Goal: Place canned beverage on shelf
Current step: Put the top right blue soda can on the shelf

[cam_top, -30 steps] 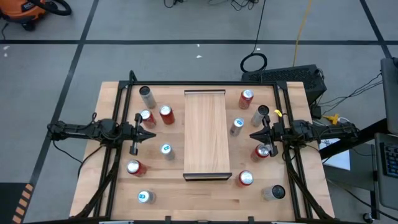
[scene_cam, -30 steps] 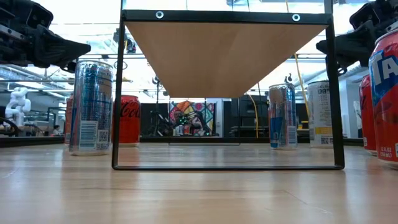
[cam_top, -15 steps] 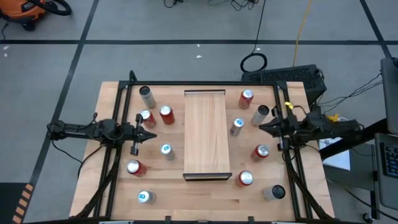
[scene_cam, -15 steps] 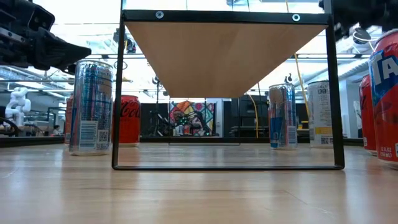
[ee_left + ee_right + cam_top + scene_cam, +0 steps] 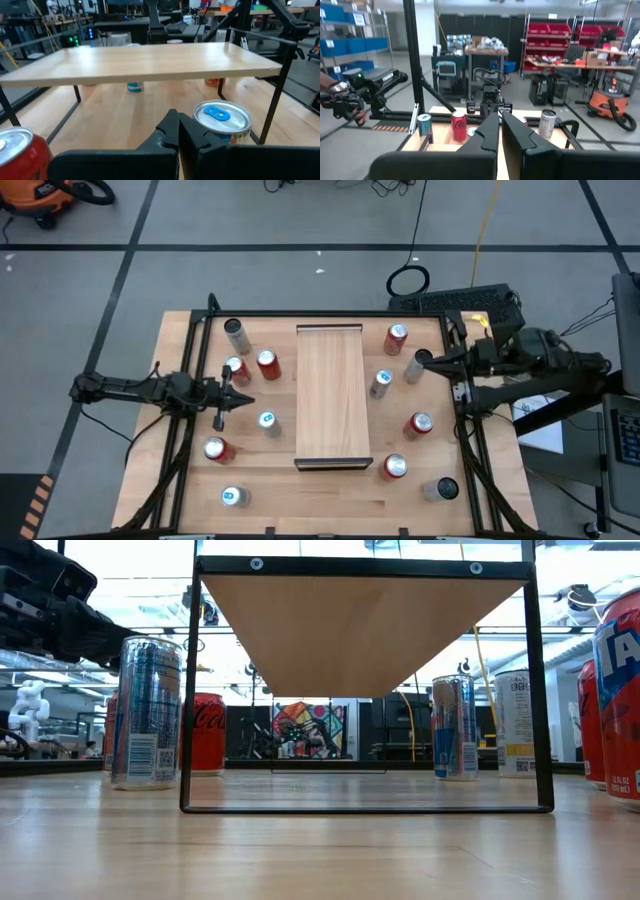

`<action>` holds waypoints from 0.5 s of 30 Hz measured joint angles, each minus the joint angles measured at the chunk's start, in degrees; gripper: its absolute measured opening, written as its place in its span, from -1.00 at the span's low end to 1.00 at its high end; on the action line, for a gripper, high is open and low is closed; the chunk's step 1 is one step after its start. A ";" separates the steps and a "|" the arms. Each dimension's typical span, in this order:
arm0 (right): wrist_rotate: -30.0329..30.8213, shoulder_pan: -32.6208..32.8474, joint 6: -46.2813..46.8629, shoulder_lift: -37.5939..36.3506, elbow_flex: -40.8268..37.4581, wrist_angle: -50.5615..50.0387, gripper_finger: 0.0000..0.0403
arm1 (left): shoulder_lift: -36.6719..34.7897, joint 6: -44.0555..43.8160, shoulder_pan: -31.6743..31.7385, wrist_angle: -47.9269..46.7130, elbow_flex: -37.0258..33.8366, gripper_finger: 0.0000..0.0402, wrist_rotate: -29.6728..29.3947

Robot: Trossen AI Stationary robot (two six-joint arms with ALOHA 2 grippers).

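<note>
Both pincers are pressed tight shut and hold nothing. From the left side of the table, the left gripper (image 5: 246,400) points toward the long pale wood shelf (image 5: 333,395) on its thin black frame, which stands mid-table with nothing on it. In the left wrist view, that gripper (image 5: 178,131) has a silver can with a blue tab (image 5: 222,122) just beside its fingertips, between it and the shelf, and a red can (image 5: 20,152) near its other side. The right gripper (image 5: 426,366) hangs over the table's right edge, raised, its tip beside a grey can (image 5: 418,364), with a silver-blue can (image 5: 381,383) between it and the shelf.

Around the shelf, the light wooden tabletop (image 5: 182,470) carries scattered upright cans: red ones (image 5: 267,364) and silver ones (image 5: 237,337) on both sides.

Beyond the table lies grey floor with black tape lines, a yellow cable (image 5: 487,225) and an orange vacuum (image 5: 45,198). The right wrist view shows red storage bins (image 5: 555,34) and workbenches in the room.
</note>
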 joint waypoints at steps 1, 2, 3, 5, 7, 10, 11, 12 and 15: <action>0.02 0.00 0.02 1.62 2.21 -1.70 -1.00 | 0.28 -0.44 0.00 0.00 0.00 -1.00 0.00; 0.04 0.00 0.04 3.06 4.36 -3.27 -1.00 | 0.56 -0.48 0.00 0.00 0.00 -1.00 0.00; 0.06 0.00 0.22 4.47 6.36 -4.75 -1.00 | 0.80 -0.48 -0.01 0.00 0.00 -1.00 0.00; 0.10 0.00 0.92 6.83 9.49 -7.27 -1.00 | 1.06 -0.48 -0.02 0.00 0.00 -1.00 0.00; 0.13 0.00 2.21 8.51 11.78 -8.80 -1.00 | 1.31 -0.46 -0.02 0.02 0.00 -1.00 0.00; 0.13 0.00 4.87 10.58 13.68 -10.05 -1.00 | 1.60 -0.46 -0.02 0.01 0.00 -1.00 0.00; 0.13 0.00 5.69 11.07 13.87 -10.04 -1.00 | 1.65 -0.46 -0.02 0.00 0.00 -1.00 0.00; 0.10 0.00 6.21 11.45 13.88 -10.08 -1.00 | 1.73 -0.46 -0.02 0.03 0.00 -1.00 0.00; 0.06 0.00 7.22 12.42 13.88 -11.38 -1.00 | 1.82 -0.51 -0.02 0.54 0.00 -1.00 0.00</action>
